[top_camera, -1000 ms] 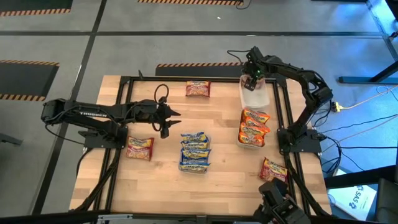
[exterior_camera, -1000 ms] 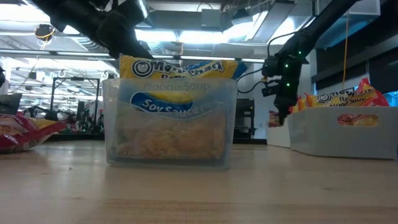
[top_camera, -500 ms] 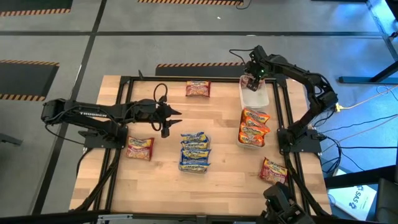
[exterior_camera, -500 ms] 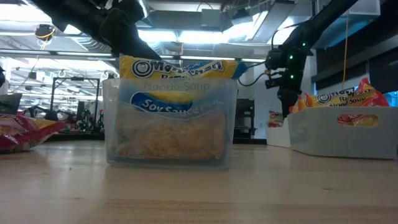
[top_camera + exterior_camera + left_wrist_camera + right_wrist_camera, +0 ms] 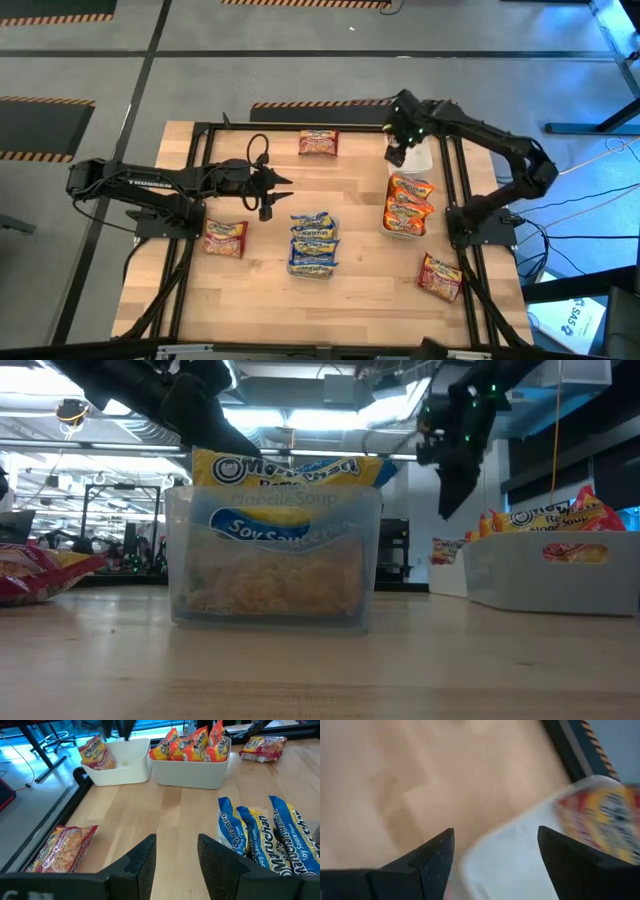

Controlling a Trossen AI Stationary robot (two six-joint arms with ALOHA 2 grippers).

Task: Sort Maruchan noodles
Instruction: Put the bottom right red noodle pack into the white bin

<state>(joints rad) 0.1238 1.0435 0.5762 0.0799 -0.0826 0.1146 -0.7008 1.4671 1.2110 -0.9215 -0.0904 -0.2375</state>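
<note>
My right gripper (image 5: 399, 146) (image 5: 452, 472) hangs open above the left rim of the far white container (image 5: 420, 157). In the right wrist view (image 5: 495, 865) a red-and-yellow packet (image 5: 605, 812) lies inside that container. Orange packets (image 5: 406, 203) stand on edge in the nearer white container. Blue packets (image 5: 313, 243) (image 5: 285, 495) stand in a clear container. Single dark red packets lie flat at the far edge (image 5: 318, 143), at the left (image 5: 225, 238) and at the near right (image 5: 440, 274). My left gripper (image 5: 275, 186) (image 5: 176, 856) waits open, left of the table's middle.
A black metal frame (image 5: 200, 180) runs around the wooden table top (image 5: 250, 290). The two white containers (image 5: 187, 767) stand side by side along the right side. Bare wood lies between the blue packets and the far packet.
My right gripper has risen from low inside the far white container and shifted a little toward the table's left edge, now above the container's left rim.
</note>
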